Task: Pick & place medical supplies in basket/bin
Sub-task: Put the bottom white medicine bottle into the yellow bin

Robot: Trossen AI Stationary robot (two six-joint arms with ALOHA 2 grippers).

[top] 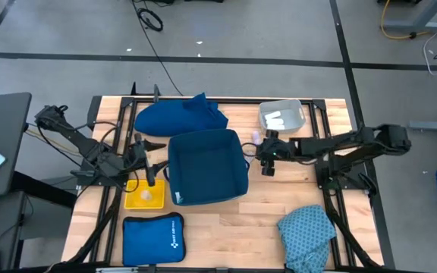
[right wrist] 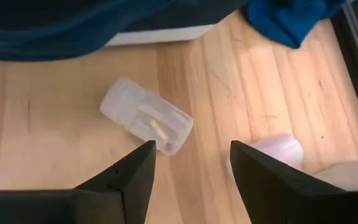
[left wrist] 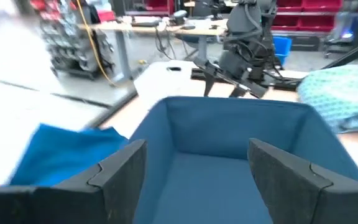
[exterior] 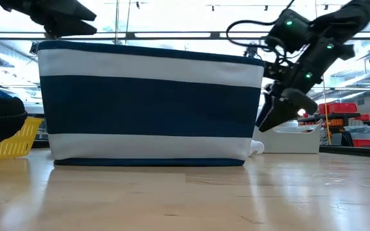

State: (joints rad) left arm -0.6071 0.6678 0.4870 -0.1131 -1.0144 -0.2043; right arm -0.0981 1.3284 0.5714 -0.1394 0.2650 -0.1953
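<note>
Right pincer [right wrist: 191, 165]: fingers spread wide, empty, poised over a clear vial [right wrist: 146, 123] lying on the bench [top: 226, 227] just beside the blue basket [top: 207, 167].
Left pincer [left wrist: 197, 168]: spread wide, empty, at the basket's opposite side.
Teal speckled cloth [top: 308, 231]: bench corner.
</note>
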